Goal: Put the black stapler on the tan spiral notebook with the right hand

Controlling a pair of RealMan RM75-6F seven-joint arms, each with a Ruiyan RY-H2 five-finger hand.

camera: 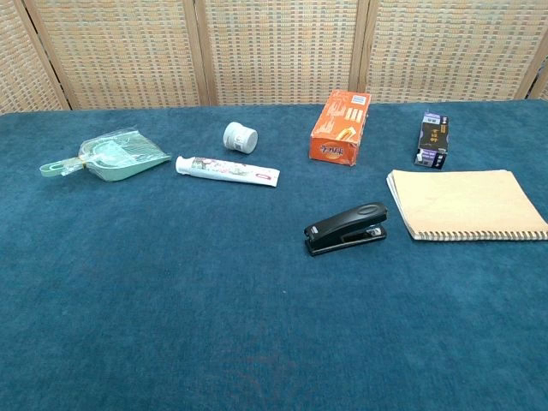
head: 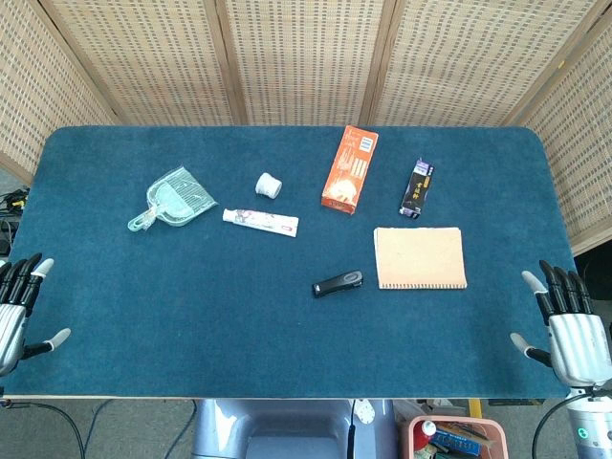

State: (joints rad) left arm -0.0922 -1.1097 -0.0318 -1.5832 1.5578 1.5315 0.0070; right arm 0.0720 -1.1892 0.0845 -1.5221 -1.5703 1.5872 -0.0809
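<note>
The black stapler lies on the blue cloth near the table's middle, just left of the tan spiral notebook. The notebook lies flat with its spiral along the near edge and nothing on it. My right hand hovers at the table's near right corner, fingers spread, holding nothing, well right of the stapler. My left hand sits at the near left edge, fingers spread and empty. Neither hand shows in the chest view.
An orange box and a small dark box stand behind the notebook. A toothpaste tube, a white jar and a green dustpan lie at the left.
</note>
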